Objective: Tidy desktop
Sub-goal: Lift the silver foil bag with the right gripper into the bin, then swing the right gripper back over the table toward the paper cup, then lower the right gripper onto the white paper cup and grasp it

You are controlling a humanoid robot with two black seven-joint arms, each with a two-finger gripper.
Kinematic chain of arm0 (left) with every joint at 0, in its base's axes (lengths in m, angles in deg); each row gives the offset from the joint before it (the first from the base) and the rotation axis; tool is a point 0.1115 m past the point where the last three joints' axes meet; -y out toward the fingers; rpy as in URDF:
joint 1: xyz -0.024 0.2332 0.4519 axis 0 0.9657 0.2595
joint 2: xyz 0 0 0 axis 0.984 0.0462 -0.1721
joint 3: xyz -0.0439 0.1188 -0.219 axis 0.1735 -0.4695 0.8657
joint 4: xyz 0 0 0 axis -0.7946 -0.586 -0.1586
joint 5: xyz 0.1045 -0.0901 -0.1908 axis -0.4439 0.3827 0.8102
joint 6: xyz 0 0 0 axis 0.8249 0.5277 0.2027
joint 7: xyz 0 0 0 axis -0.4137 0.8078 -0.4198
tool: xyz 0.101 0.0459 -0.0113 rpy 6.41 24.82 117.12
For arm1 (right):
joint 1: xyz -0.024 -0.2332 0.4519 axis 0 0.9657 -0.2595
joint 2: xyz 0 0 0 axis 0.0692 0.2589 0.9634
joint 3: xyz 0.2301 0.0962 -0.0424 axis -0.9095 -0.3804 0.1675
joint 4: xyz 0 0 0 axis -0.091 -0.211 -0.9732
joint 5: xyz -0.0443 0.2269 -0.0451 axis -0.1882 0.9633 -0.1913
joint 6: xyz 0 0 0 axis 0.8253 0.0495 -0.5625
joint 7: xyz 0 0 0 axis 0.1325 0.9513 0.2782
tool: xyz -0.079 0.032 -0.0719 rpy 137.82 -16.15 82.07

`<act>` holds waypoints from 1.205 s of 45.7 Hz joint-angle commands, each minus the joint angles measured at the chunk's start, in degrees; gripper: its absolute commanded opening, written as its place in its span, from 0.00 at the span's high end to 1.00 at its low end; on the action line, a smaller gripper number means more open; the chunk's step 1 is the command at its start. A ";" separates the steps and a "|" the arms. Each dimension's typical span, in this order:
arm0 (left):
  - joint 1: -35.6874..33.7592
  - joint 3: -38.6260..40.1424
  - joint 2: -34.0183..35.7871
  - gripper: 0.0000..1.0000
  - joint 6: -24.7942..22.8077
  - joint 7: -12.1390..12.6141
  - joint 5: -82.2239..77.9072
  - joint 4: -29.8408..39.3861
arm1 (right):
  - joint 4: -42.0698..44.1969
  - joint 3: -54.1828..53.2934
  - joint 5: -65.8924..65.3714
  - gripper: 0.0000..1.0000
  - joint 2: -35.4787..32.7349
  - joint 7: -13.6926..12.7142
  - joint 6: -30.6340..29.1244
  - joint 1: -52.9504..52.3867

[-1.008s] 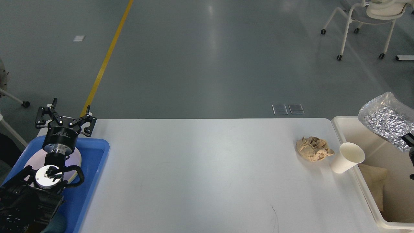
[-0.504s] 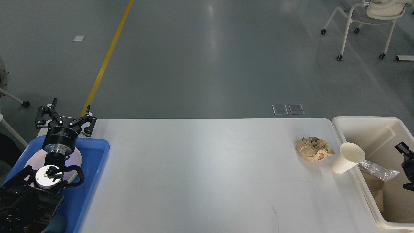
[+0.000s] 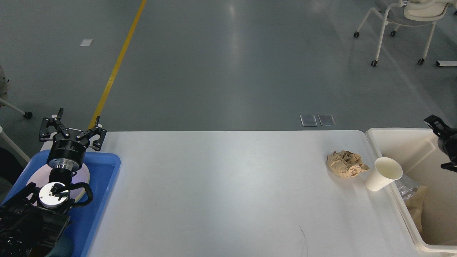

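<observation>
**Foil wrapper dropped in the bin; two items left on the table**

A second ago the right hand point(image 3: 442, 142) was holding a crinkled foil bag above the cream bin point(image 3: 383, 134) at 3 o'clock. Half a second ago the bag was lying inside the bin, and now only a scrap of it point(image 3: 407, 185) shows beside some brown paper behind the bin's near wall. The right hand has risen and moved toward the far side of the bin. It is mostly cut off there, so I cannot tell how far its fingers are spread; nothing is visibly held in it.

The left hand point(image 3: 72, 128) has not moved. It sits at 9 o'clock over the blue tray point(image 3: 107, 171), fingers spread wide and empty, with a white plate point(image 3: 84, 175) under its wrist.

The white table point(image 3: 221, 192), the thing to be tidied, fills the middle of the view and is bare apart from two items near its right end, around 3 o'clock: a crumpled brown paper ball point(image 3: 345, 163) and, just beside it, a tilted white paper cup point(image 3: 383, 174) close against the bin.

By my reading, one piece of rubbish is done with and these two remain, both within the right arm's reach, with the cup nearest the bin.
</observation>
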State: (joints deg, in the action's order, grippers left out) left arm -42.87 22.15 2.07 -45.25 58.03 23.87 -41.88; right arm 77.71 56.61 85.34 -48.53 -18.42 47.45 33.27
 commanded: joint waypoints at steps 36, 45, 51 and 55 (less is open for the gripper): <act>0.00 0.00 0.00 0.03 0.00 0.00 0.00 0.00 | -47.03 0.59 -20.91 0.00 9.43 0.65 -32.70 -47.07; 0.00 0.00 0.00 0.03 0.00 0.00 0.00 0.00 | -80.80 3.05 -29.79 0.00 7.05 -2.69 -6.68 -51.39; 0.00 0.00 0.00 0.03 0.00 0.00 0.00 0.00 | -82.85 4.46 -29.71 0.00 6.61 -2.87 -6.23 -51.56; 0.00 0.00 0.00 0.03 0.00 0.00 0.00 0.00 | -82.85 4.54 -29.71 0.00 6.26 -2.87 -6.40 -51.48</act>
State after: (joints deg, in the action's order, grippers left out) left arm -42.86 22.15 2.07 -45.25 58.03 23.87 -41.89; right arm -4.60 60.87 55.70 -41.83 -21.27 40.93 -18.25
